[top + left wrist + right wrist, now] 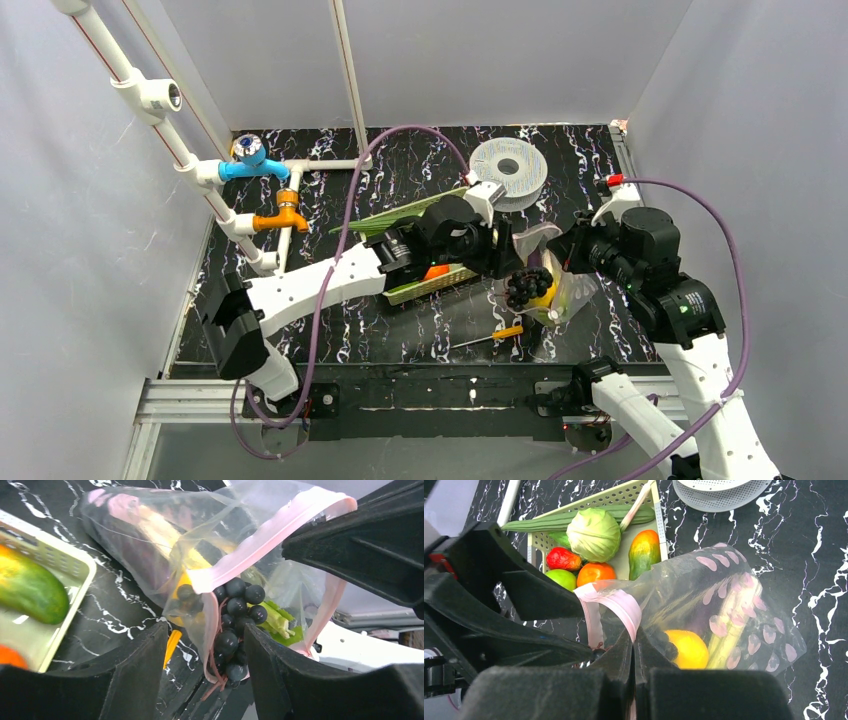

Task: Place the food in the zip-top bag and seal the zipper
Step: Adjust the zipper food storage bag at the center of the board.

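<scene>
Even, diffuse white light fills the enclosure from above, leaving the pale walls (500,60) bright and casting only soft shadows on the black marbled table (580,160). Glare streaks the clear zip-top bag (150,525) in the left wrist view, where the left gripper (205,640) looms dark and soft-edged. The right gripper (634,650) is likewise blurred and underexposed close to its lens; the cabbage (594,534) beyond it is sharp.

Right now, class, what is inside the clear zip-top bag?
A yellow fruit, a pale stalk and a purple eggplant show through the zip-top bag; dark grapes sit at its mouth. The right gripper hides the rest.
</scene>
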Robot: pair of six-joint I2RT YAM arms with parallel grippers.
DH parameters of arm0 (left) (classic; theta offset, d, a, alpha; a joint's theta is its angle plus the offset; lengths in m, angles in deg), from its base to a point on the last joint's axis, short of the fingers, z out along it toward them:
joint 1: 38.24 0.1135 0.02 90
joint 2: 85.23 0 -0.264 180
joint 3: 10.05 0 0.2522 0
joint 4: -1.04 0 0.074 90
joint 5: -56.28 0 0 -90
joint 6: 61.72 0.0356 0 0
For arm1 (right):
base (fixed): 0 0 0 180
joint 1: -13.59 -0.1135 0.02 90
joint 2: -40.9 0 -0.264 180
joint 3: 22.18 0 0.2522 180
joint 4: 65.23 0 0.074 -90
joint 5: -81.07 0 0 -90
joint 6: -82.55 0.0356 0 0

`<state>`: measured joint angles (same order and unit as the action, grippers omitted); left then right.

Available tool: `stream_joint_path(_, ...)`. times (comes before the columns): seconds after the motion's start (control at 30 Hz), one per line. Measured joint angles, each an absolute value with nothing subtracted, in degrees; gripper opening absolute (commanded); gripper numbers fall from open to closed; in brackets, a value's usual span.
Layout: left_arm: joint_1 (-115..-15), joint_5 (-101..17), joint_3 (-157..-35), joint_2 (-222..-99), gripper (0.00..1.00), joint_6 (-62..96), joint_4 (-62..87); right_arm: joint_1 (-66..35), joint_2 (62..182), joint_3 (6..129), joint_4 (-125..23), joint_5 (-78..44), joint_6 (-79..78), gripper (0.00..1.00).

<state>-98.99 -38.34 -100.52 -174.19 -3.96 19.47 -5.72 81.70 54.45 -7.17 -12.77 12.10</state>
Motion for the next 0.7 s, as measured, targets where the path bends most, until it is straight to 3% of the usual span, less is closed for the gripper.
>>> stream_joint_path(0.13,-99.0,-41.3,-100.9,-176.9,0.48,-4.3,17.8,-5.7,81.6,54.5,-6.8,-12.8,12.1,0.01)
stream_joint_path(0.27,-99.0,-43.2,-103.2,-179.4,0.11,-4.9,18.1,-5.7,81.6,54.5,-6.8,-12.7,12.1,0.01)
stream_joint_path(0.33,-99.0,-43.8,-104.6,-180.6,0.01,-5.2,18.4,-5.7,81.6,54.5,-6.7,-12.6,12.1,0.01)
stream_joint_path(0.7,-95.9,-52.3,-105.2,-180.3,0.0,-22.5,7.7,-5.7,83.3,55.2,-5.9,-6.6,11.6,0.01)
